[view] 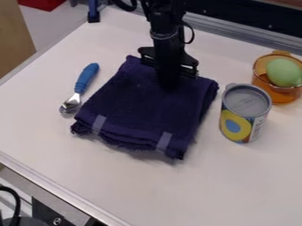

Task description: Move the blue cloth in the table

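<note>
Toward the camera from the gripper (170,82): most of the folded navy terry towel (141,106) was laid out, its hem, crossed by two pale bands, turned to the near side.
Towel's shape: a rough square was formed, set askew, so no clear long axis was offered.
Gripper over the far part: it was held pointing down, inside the towel's outline; dark was set against dark, so neither its opening nor any hold on the terry could be told. If a grip was to be had, a raised fold would probably be needed.
White tabletop (177,192): a tin can (245,112) was stood upright just beside the towel's right side; a blue-handled spoon (82,86) was laid to its left. Farther back at right, a pale green object (284,72) was held in an amber cup (277,94).
Beyond: the table was bordered by a metal rail (236,40).
</note>
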Motion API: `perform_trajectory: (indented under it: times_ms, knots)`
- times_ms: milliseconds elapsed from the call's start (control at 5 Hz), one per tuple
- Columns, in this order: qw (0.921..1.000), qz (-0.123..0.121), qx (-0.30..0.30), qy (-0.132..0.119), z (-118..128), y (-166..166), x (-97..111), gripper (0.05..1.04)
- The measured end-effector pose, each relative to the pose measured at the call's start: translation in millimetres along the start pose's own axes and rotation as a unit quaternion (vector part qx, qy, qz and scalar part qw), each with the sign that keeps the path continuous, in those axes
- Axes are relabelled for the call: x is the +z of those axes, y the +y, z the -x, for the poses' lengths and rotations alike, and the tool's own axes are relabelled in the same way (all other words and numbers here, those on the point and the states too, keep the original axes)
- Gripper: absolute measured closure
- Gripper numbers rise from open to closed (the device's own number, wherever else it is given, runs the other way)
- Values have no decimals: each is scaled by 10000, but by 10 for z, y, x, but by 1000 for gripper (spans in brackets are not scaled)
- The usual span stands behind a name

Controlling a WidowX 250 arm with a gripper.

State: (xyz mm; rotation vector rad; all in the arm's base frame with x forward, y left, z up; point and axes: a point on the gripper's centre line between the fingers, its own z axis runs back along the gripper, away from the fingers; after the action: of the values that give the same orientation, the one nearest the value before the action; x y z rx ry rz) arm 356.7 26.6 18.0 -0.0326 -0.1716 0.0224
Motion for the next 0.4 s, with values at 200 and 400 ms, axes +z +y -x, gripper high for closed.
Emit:
perform_trajectory:
  times_ms: [200, 400]
  knots:
    - [10000, 41, 64, 55, 22, 2, 94, 891]
    - [9995, 75, 300, -103, 6, 1, 393, 649]
